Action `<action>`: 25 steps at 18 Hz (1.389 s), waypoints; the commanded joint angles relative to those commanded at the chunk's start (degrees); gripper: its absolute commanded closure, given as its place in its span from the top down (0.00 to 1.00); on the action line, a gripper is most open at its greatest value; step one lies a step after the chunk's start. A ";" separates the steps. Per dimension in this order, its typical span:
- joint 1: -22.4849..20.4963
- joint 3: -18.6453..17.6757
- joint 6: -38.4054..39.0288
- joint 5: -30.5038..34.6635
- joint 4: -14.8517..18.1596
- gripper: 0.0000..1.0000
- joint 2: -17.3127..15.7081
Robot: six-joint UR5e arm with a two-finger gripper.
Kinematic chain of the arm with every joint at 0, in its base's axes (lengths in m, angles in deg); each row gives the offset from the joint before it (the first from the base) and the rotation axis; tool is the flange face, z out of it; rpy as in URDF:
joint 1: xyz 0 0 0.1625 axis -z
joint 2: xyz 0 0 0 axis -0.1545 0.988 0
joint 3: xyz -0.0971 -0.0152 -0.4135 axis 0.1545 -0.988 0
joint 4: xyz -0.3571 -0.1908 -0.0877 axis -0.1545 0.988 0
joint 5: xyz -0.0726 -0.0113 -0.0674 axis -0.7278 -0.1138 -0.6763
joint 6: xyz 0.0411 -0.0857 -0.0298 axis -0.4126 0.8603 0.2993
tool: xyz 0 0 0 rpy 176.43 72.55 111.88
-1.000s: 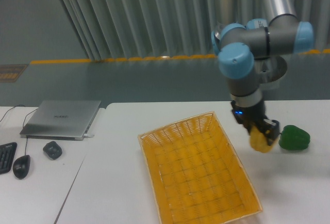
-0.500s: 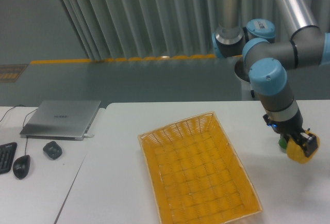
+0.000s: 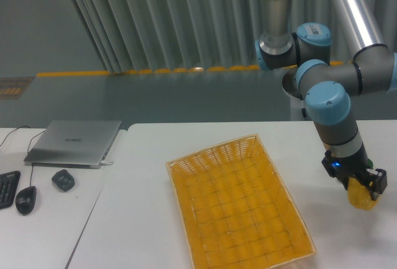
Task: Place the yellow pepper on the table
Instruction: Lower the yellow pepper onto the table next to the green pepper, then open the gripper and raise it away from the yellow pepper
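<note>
- My gripper [image 3: 362, 189] is clamped on the yellow pepper [image 3: 361, 197], low over the white table [image 3: 149, 219], right of the woven basket [image 3: 239, 204].
- The pepper's axis and pointing I can't make out; my fingers cover its top.
- A green sliver behind my wrist is mostly hidden.

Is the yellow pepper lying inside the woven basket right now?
No. The yellow pepper is held in the gripper over the white table, off to the right of the orange basket, which holds nothing.

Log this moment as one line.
gripper: shut on pepper | pepper: low over table, right of basket | release: not yet
</note>
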 joint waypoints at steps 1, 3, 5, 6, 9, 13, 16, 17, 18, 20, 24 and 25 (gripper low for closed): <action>0.09 -0.17 0.00 0.00 0.09 0.70 0.00; 0.17 -0.44 0.26 -0.09 0.00 0.75 0.52; 0.26 -0.53 0.53 -0.17 0.00 0.93 0.88; 0.26 -0.53 0.62 -0.35 0.00 1.00 0.88; 0.26 -0.35 0.53 -0.26 -0.09 1.00 1.06; 0.00 -0.26 0.09 0.18 0.09 1.00 0.70; -0.09 0.17 -0.26 0.09 0.44 1.00 -0.08; -0.09 0.44 -0.26 0.09 0.44 1.00 -0.52; -0.09 0.61 -0.52 0.18 0.79 1.00 -1.31; -0.18 0.88 -5.16 0.27 3.76 1.00 -3.42; -0.26 2.37 -13.35 -0.08 11.68 1.00 -7.90; -0.35 2.63 -13.53 -0.52 13.78 1.00 -9.04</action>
